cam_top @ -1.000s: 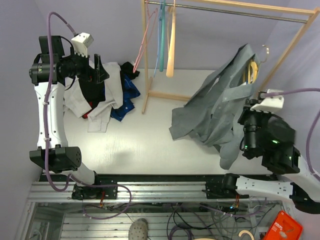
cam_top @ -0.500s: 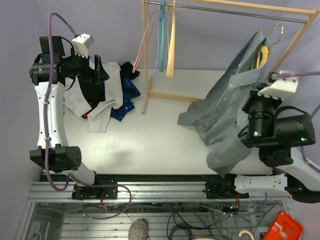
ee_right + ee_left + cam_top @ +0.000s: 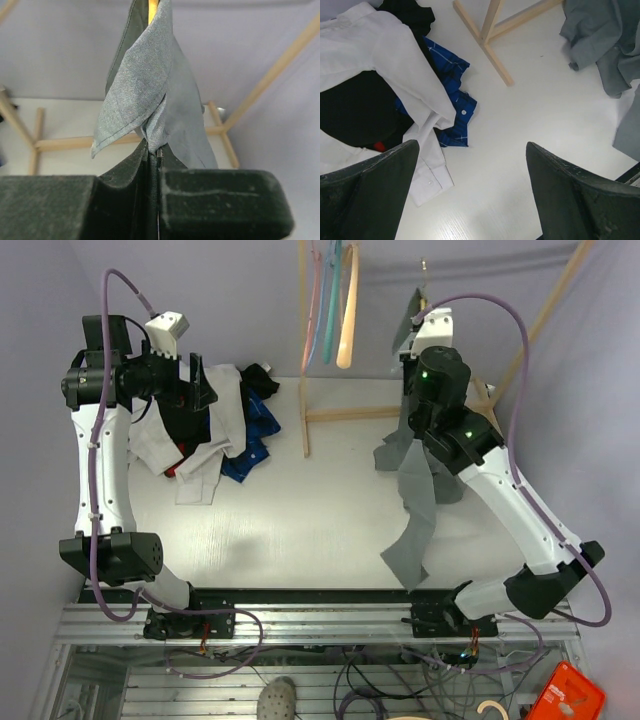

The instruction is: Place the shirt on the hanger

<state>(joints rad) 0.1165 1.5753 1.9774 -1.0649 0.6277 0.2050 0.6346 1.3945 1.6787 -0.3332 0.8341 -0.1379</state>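
My right gripper [image 3: 424, 328] is raised high at the far side by the wooden rack and is shut on a fold of the grey shirt [image 3: 412, 495]. The shirt hangs below the arm down to the table. In the right wrist view the gripper [image 3: 153, 151] pinches the shirt's fabric [image 3: 145, 75], and a sliver of the yellow hanger [image 3: 153, 4] shows above it. A small metal hook [image 3: 423, 264] sticks up above the wrist. My left gripper [image 3: 198, 380] is open and empty, held over the clothes pile; it also shows in the left wrist view [image 3: 472, 200], where the shirt [image 3: 605, 40] lies top right.
A pile with a white garment [image 3: 222, 410], a dark blue one [image 3: 256, 432] and black cloth lies at the far left. The wooden rack [image 3: 304, 360] stands at the back with pink, teal and cream hangers [image 3: 332, 290]. Its base bar [image 3: 492, 47] runs across the table.
My right arm has swung up and left to the rack, carrying the shirt and hanger off the right side of the table. The rack upright has shifted slightly right. The left arm has not moved.
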